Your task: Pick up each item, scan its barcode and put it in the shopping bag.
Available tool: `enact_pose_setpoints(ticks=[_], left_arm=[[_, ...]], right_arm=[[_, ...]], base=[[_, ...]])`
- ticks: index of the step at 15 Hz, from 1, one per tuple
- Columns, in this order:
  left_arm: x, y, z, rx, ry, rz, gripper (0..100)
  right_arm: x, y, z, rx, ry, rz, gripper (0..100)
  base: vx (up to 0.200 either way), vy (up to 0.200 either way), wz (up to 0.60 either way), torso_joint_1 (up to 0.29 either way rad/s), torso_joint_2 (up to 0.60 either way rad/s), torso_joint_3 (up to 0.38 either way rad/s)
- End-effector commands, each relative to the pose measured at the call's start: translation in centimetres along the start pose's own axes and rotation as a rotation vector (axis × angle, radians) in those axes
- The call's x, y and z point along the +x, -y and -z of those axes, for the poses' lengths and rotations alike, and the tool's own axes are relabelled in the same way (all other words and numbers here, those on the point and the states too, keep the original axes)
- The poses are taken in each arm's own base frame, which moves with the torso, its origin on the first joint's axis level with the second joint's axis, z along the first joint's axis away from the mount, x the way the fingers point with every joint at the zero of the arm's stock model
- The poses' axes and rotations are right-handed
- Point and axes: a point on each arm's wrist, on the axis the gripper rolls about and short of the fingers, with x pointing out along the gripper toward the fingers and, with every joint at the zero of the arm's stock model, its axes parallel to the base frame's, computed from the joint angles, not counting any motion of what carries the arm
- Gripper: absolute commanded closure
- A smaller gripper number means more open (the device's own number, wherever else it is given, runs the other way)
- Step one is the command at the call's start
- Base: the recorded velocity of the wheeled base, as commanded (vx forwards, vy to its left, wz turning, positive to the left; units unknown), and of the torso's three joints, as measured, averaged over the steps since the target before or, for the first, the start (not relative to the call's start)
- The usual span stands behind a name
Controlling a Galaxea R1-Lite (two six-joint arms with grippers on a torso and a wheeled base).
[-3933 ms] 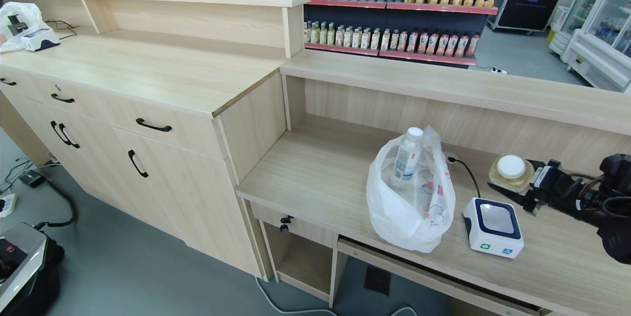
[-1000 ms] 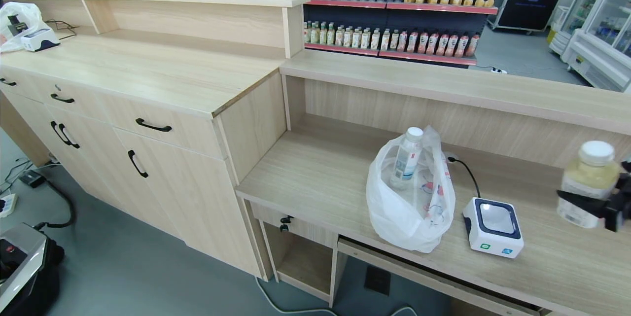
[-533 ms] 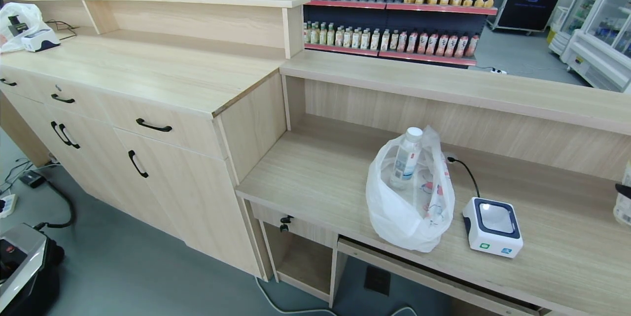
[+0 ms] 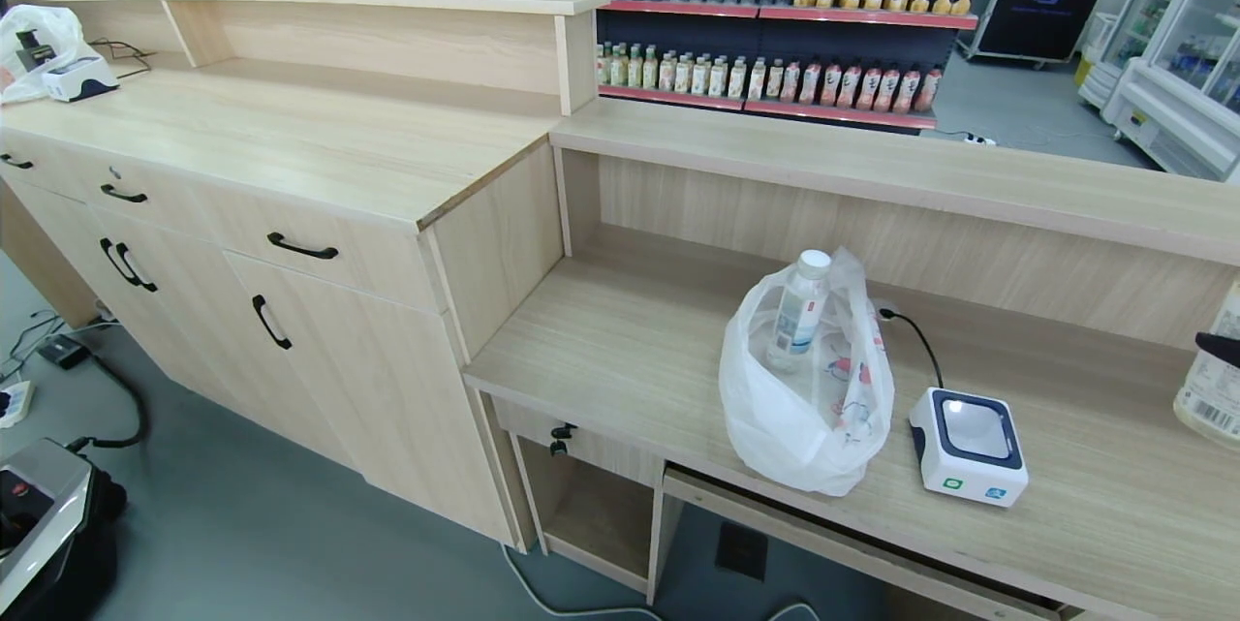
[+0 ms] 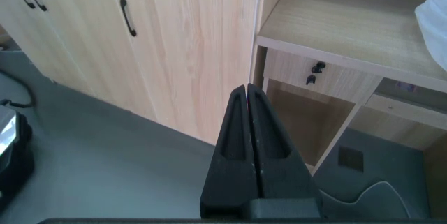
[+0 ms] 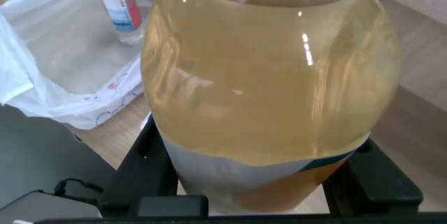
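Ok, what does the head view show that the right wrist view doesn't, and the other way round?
Head view: the scanner with its cable on the counter, the cabinet drawers, the drink shelves behind, and the barcode on the held bottle. Right wrist view: both fingers of the right pincer flanking the held bottle near its base, and its yellowish liquid close up. Shared: that bottle, the white shopping bag and the water bottle standing in it.

Open counter (image 4: 1114, 476) right of scanner (image 4: 969, 447); shopping bag (image 4: 804, 408) just left; back panel (image 4: 969, 248) behind.
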Motion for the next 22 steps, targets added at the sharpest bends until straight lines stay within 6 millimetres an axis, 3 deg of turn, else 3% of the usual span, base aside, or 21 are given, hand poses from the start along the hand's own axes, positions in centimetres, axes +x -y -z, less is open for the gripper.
enact_pose_setpoints(ticks=[1,4,6,8,14,19,22], left_arm=[[0.0,0.0,0.0,0.0,0.0,-0.001,100],[0.0,0.0,0.0,0.0,0.0,-0.001,100],[0.0,0.0,0.0,0.0,0.0,-0.001,100],[0.0,0.0,0.0,0.0,0.0,-0.001,100],[0.0,0.0,0.0,0.0,0.0,-0.001,100],[0.0,0.0,0.0,0.0,0.0,-0.001,100],[0.0,0.0,0.0,0.0,0.0,-0.001,100]], right_arm=[[0.4,0.1,-0.2,-0.004,-0.015,0.028,100],[2.2,-0.4,-1.0,0.066,-0.057,0.176,100],[4.3,-1.7,-1.8,0.12,0.029,0.287,100],[5.1,-3.4,-1.4,0.034,0.149,0.281,100],[6.3,-3.8,-1.3,-0.211,0.12,0.371,100],[8.4,-6.9,-2.2,-0.251,0.243,0.248,100],[9.6,-8.3,-1.1,-0.133,0.243,-0.1,100]], base=[[0.0,0.0,0.0,0.0,0.0,0.0],[0.0,0.0,0.0,0.0,0.0,0.0],[0.0,0.0,0.0,0.0,0.0,0.0],[0.0,0.0,0.0,0.0,0.0,0.0],[0.0,0.0,0.0,0.0,0.0,0.0],[0.0,0.0,0.6,0.0,0.0,0.006],[0.0,0.0,0.2,0.001,0.0,0.001]])
